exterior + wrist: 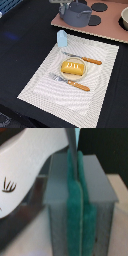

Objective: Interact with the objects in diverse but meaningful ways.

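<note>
Placemat (35, 82) fills the middle of the dark worktop in the exterior view, carrying a small plate (64, 75) with the yellow block (73, 68) on it, a knife (83, 59) on the far side and a fork (71, 82) on the near side. The blue carton (62, 38) stands upright at the mat's far edge. Beyond it, above a pinkish board (107, 29) in the far corner, hangs the grey pot (76, 14), with dark discs (99, 7) behind it; the arm seems to hang over the pot, cropped by the frame. In the wrist view the gripper (75, 203) shows only a grey body with green pads (75, 223) a little apart, so it looks closed on the pot, though I cannot tell for sure. Probably a step is under way with the pot; next it would need the pot set down and the fingers parted.
</note>
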